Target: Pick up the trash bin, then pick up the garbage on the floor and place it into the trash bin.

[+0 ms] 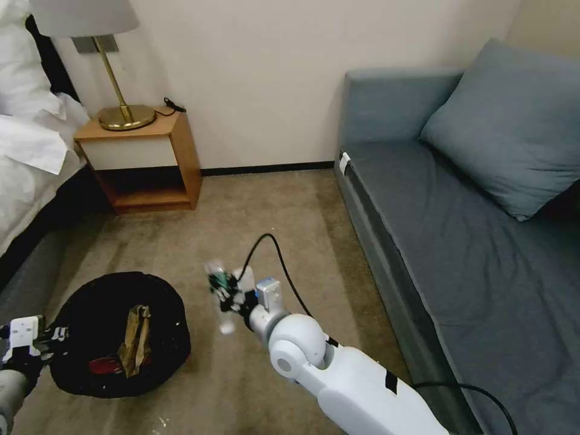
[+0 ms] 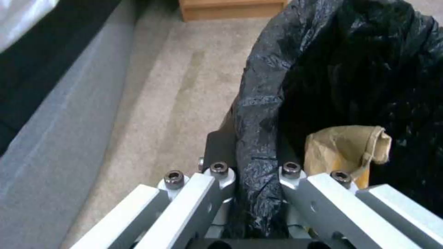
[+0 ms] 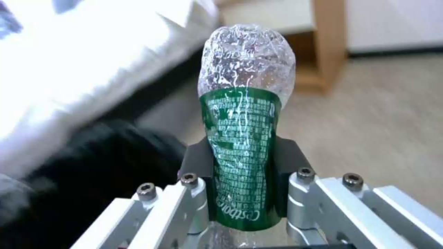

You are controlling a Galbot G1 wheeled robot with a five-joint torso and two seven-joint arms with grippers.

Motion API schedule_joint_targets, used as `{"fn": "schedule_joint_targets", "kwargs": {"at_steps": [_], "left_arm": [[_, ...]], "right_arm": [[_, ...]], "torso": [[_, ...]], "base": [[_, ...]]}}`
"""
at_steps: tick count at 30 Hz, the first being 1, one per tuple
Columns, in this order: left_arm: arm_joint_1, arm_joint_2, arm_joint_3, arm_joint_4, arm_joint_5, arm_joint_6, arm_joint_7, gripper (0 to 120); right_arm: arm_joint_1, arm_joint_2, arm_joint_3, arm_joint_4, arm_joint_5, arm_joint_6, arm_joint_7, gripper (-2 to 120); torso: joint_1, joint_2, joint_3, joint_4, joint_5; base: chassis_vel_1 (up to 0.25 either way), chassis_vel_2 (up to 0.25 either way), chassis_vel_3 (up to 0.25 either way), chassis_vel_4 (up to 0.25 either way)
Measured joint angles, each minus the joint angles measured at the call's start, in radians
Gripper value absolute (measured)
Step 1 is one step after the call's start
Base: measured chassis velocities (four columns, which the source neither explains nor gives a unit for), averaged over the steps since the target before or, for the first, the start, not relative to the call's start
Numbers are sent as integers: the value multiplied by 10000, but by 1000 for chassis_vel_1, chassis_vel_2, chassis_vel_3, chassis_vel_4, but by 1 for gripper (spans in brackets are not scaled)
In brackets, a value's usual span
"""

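Right hand [image 1: 228, 296], clamped across the green-labelled clear bottle [image 3: 243, 138], hangs at three o'clock of the trash bin [image 1: 121, 341]; left hand [image 2: 253, 180] pinches the bin's rim.

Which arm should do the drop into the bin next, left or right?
Right, likely. The right pincer is shut on the small clear bottle with the green label, beside the round bin lined with a black plastic bag. The left pincer is clamped on that bin's rim.
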Motion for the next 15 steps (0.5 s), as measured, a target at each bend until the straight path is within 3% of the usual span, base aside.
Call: {"fn": "schedule_joint_targets", "kwargs": {"at_steps": [4,9,15], "left_arm": [[51,-112,109,-32,111,-3,-1,5],[51,-162,166,-95,141,-6,-5,5],[55,-162,170,-115,142,-6,-8,5]], "right_arm": [[857,745,-802,-396,159,967,-255,22],[1403,1632,-1579,-1051,313,1442,-410,22],[1601,1909,-2191,-1733,119,1654,-526,22]], "torso": [[0,0,0,2,-1],[0,1,0,2,-3],[0,0,0,2,-4]], "base": [[0,0,0,0],[0,0,0,0],[0,0,0,0]]}}
